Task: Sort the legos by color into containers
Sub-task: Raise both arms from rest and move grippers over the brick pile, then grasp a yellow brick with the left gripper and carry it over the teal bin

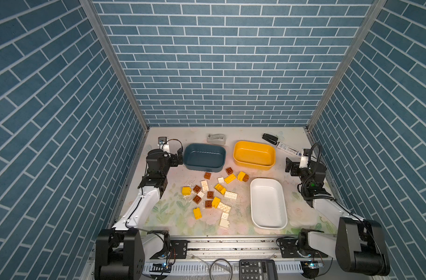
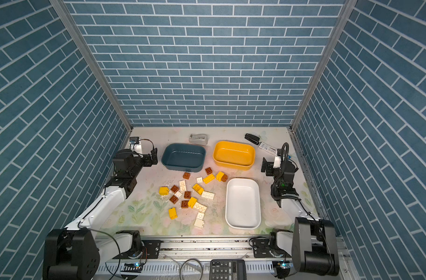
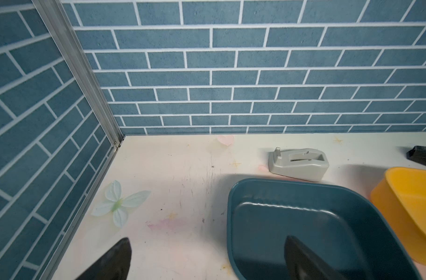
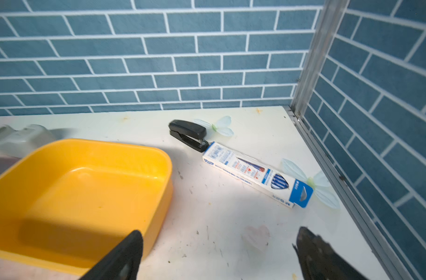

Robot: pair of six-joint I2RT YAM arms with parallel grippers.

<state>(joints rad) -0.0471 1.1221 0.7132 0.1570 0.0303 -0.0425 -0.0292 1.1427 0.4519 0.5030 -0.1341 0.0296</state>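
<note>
Several yellow, reddish-brown and cream-white legos lie scattered mid-table in both top views. Three containers hold nothing: a dark blue tub and a yellow tub behind the pile, and a white tub to its right. My left gripper hovers open at the blue tub's left end, one finger over its corner. Beside the yellow tub's right end, my right gripper is open over bare table. Neither holds anything.
A grey tape dispenser sits behind the blue tub. A black stapler and a white-blue pen box lie at the back right. A calculator rests on the front rail. Brick-patterned walls close in three sides.
</note>
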